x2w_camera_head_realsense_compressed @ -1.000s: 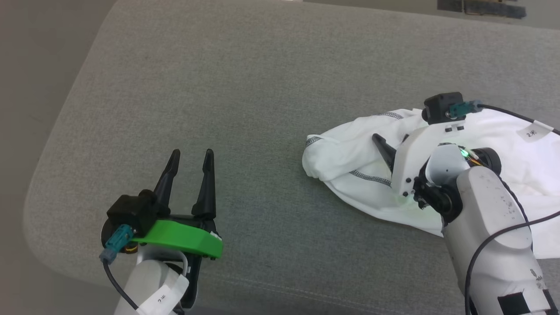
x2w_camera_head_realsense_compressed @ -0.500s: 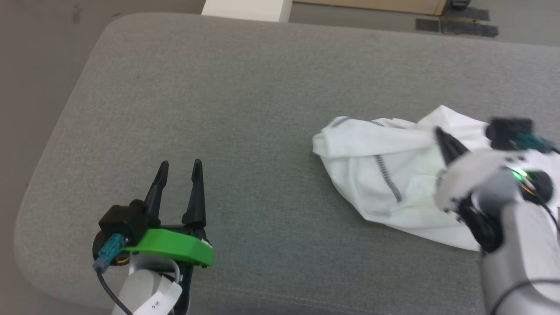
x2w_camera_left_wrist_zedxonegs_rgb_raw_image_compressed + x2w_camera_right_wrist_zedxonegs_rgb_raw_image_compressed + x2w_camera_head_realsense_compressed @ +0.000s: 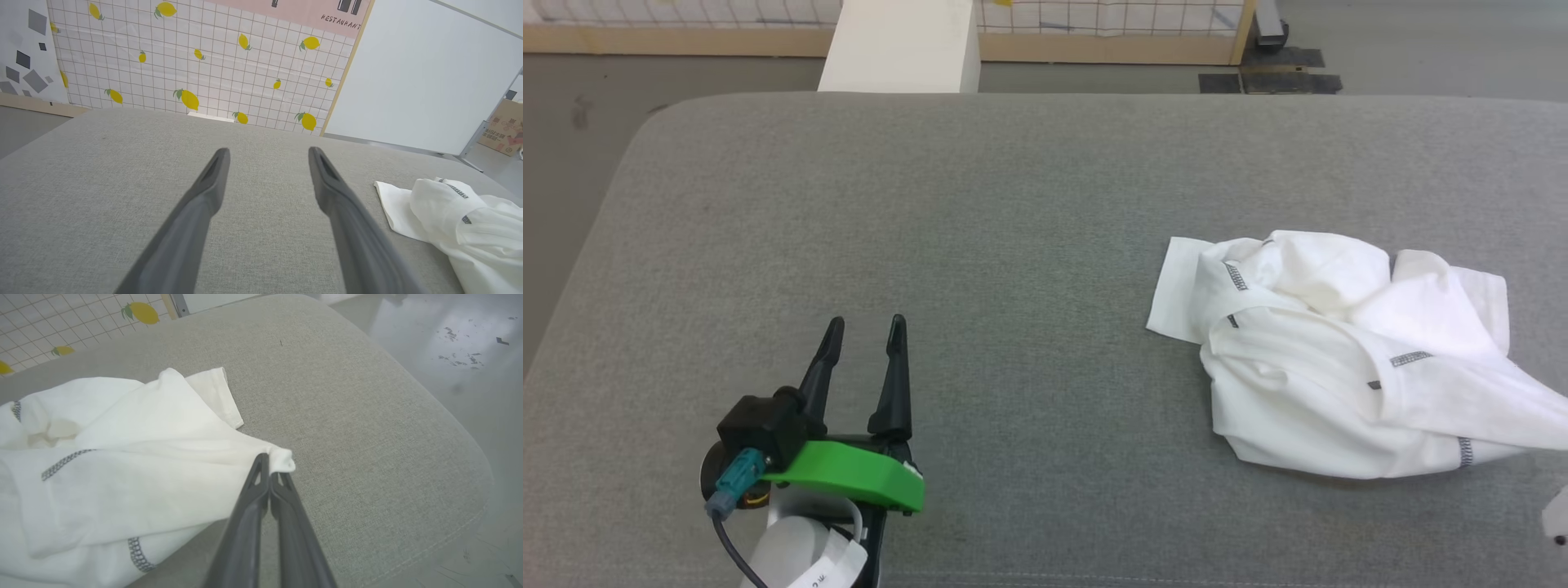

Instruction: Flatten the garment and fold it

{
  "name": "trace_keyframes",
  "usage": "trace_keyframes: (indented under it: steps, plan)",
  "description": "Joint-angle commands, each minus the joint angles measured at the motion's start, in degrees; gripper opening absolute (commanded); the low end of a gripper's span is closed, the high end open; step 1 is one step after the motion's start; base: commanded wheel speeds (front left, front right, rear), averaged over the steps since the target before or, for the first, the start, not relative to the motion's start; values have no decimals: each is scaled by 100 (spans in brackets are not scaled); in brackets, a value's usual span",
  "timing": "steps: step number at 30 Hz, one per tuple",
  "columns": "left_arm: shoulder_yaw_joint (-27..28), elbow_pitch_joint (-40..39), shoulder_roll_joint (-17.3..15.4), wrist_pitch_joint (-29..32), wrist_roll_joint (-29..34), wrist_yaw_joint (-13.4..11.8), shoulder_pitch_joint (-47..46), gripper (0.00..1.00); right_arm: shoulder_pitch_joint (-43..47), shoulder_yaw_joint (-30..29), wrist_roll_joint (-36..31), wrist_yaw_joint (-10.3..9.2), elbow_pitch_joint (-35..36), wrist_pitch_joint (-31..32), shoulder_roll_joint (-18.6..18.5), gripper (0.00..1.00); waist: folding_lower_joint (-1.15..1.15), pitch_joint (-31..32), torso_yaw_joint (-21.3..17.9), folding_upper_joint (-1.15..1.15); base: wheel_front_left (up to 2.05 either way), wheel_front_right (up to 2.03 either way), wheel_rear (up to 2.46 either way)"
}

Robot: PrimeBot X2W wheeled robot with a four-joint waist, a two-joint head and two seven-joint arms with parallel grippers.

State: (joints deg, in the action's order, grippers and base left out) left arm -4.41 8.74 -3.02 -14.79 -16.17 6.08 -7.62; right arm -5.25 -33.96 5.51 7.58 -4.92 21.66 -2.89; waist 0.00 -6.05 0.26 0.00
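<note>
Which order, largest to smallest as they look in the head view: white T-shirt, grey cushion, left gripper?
1. grey cushion
2. white T-shirt
3. left gripper, though it sits nearer the camera, so its true size is unsure.

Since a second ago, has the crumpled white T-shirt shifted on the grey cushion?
Yes. The T-shirt has slid right, away from the grey cushion's left edge, corner pinched by the right gripper.
</note>
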Motion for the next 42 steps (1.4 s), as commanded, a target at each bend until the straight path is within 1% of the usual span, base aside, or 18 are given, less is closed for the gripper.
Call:
trace_keyframes:
  steps: [1,3,5,8,12,17,19,20,21,28,33,36,41,42]
  plan:
    - [-30,30,14,-21,23,50,60,100,-8,77,-47,-9,-98,-108,2,100,0,51,-81,0,0,0,0]
    - [-103,68,14,-21,-21,59,72,100,-26,247,-24,-9,-139,-417,2,100,0,55,-128,0,0,0,0]
    - [-261,111,14,-21,-111,70,32,100,-2,523,-26,-9,-27,-917,2,100,0,47,-175,0,0,0,0]
    - [-712,215,14,-19,-308,89,-207,100,142,1037,-87,-9,220,-1612,2,100,0,-11,-282,0,0,0,0]
    - [-1372,456,14,225,-699,75,-873,100,298,1664,-51,-9,483,-2103,2,100,0,-185,-518,0,0,0,0]
    - [-2024,1040,14,811,-1341,-70,-2086,100,256,2321,32,-9,673,-2353,2,100,0,-551,-910,0,0,0,0]
    - [-2283,1388,14,1144,-1546,-164,-2625,100,193,2513,111,-9,693,-2427,2,100,0,-711,-1078,0,0,0,0]
    - [-2545,1746,14,1507,-1678,-260,-3161,100,113,2661,196,-9,683,-2496,2,100,0,-862,-1248,0,0,0,0]
    - [-2677,1938,14,1705,-1758,-302,-3436,100,70,2729,254,-9,658,-2524,2,100,0,-940,-1341,0,0,0,0]
    - [-3243,3197,14,3002,-1925,-700,-4835,100,-172,3039,516,-9,460,-2768,2,100,0,-1360,-1883,0,0,0,0]
    - [-3571,3917,12,3859,-1835,-725,-5361,100,-264,3158,618,-9,289,-2916,2,100,0,-1527,-2068,0,0,0,0]
    - [-3923,4298,-51,4384,-1554,-679,-5633,100,-308,3192,655,-9,200,-2992,2,100,0,-1580,-2110,0,0,0,0]
    - [-4244,4638,-54,4819,-1314,-635,-5901,100,-376,3248,695,-9,80,-3059,2,100,0,-1613,-2131,0,0,0,0]
    - [-4321,4716,-53,4953,-1280,-588,-5920,45,-393,3269,701,-9,60,-3065,2,100,0,-1606,-2129,0,0,0,0]
